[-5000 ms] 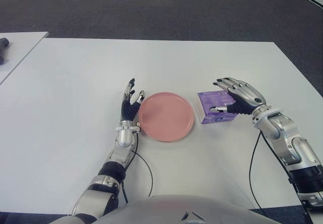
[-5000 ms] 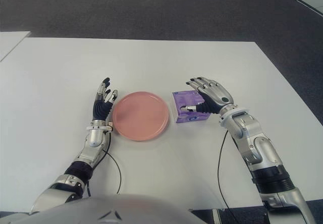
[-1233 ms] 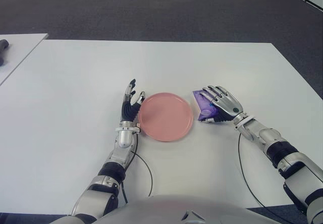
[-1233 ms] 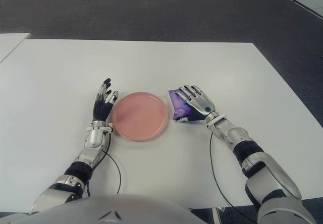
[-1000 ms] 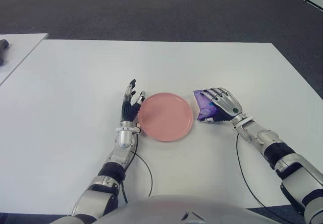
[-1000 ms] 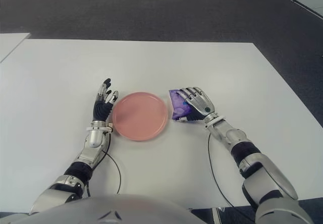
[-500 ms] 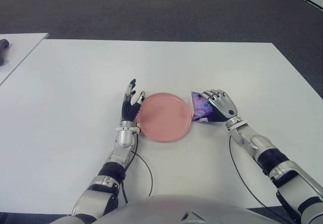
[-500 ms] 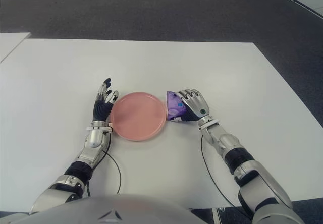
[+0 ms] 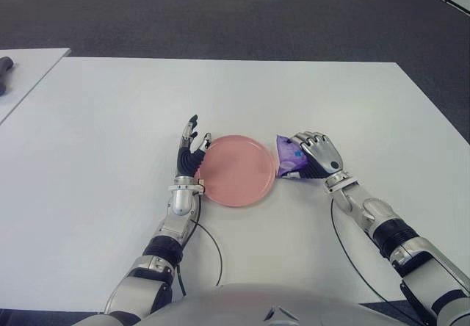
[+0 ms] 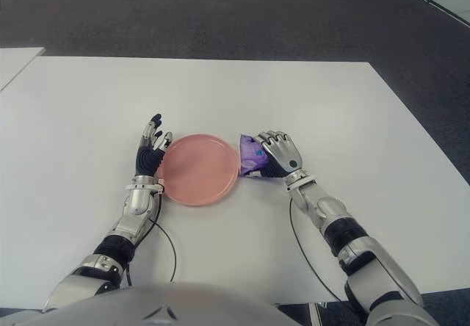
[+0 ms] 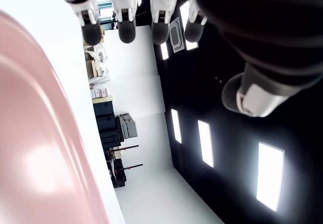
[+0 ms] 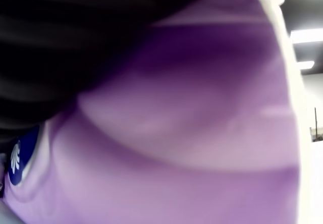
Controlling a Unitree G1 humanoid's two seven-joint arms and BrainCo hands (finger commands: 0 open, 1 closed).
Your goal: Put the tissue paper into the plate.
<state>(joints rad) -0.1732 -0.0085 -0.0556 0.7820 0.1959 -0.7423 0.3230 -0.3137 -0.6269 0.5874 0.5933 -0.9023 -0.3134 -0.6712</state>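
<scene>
The right hand [image 9: 317, 156] has its fingers curled over the purple tissue pack [image 9: 288, 157], which sits on the white desk [image 9: 308, 91] right at the pink plate [image 9: 235, 170], on the plate's right side, its near corner about touching the rim. From the eye views I cannot tell whether the pack is lifted or lying on the desk. The right wrist view is filled by the purple wrapper pressed close under the palm, so the hold looks firm on top, though the thumb's place under the pack is hidden.

The left hand [image 9: 189, 154] stands at the plate's left edge, fingers straight and apart, holding nothing; the left wrist view shows the fingertips clear of the rim with the plate just beside the palm.

Risks, as I judge them:

- The pack is soft and its wrapper is likely slick. If the grip bears only on the top face, it may slide out or fold as the hand travels over the rim.
- If the pack is low, its leading corner could catch the plate's raised rim and shove the plate toward the left hand instead of going in. The plate looks light and would slide easily on the smooth desk.
- Releasing too near the rim could leave the pack propped half on the edge, or tipping back onto the desk right of the plate.
</scene>
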